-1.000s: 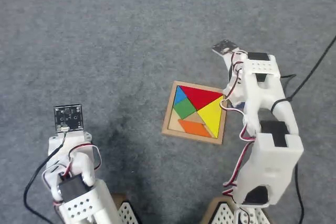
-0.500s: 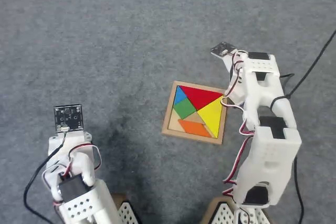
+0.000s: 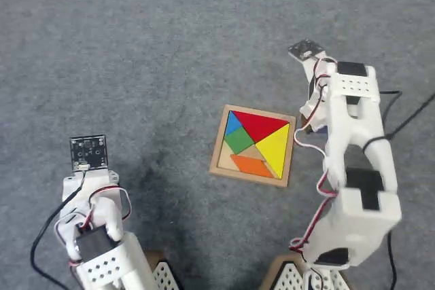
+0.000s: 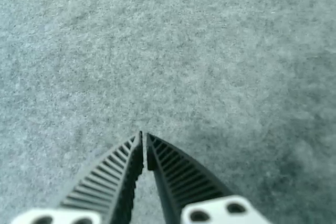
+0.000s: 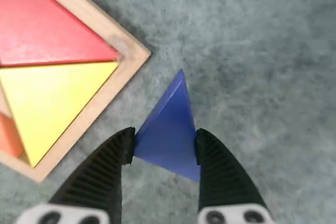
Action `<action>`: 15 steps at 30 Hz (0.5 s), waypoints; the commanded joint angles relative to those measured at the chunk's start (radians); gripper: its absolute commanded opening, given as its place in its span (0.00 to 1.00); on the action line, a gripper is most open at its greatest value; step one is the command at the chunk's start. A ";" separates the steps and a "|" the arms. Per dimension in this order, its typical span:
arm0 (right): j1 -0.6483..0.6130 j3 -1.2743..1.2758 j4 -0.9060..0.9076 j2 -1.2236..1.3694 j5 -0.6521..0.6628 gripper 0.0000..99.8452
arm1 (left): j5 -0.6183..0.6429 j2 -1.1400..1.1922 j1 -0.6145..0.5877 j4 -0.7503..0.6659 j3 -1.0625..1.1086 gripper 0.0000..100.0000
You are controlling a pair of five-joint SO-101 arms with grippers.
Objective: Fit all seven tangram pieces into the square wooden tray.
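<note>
Right wrist view: blue triangle (image 5: pixel 167 129) pinched in right end effector (image 5: pixel 164 139), just beside the tray (image 5: pixel 97 102).

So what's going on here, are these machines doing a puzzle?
Yes, a tangram. The right gripper is closed on a blue triangle, just outside a corner of the tray. The tray holds several coloured pieces, with what look like bare spots between them. The left gripper is shut with nothing in it, over the grey mat, away from the tray.
</note>
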 commanded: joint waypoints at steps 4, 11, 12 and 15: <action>-0.124 0.110 0.010 -0.266 0.120 0.01 | -0.014 -0.014 0.006 0.002 -0.008 0.02; -0.449 0.259 0.007 -0.340 0.532 0.01 | -0.014 -0.014 0.006 0.002 -0.008 0.02; -0.495 0.264 0.005 -0.340 0.597 0.01 | -0.014 -0.014 0.006 0.002 -0.008 0.02; -0.610 0.265 -0.028 -0.340 0.726 0.01 | -0.014 -0.014 0.006 0.002 -0.008 0.02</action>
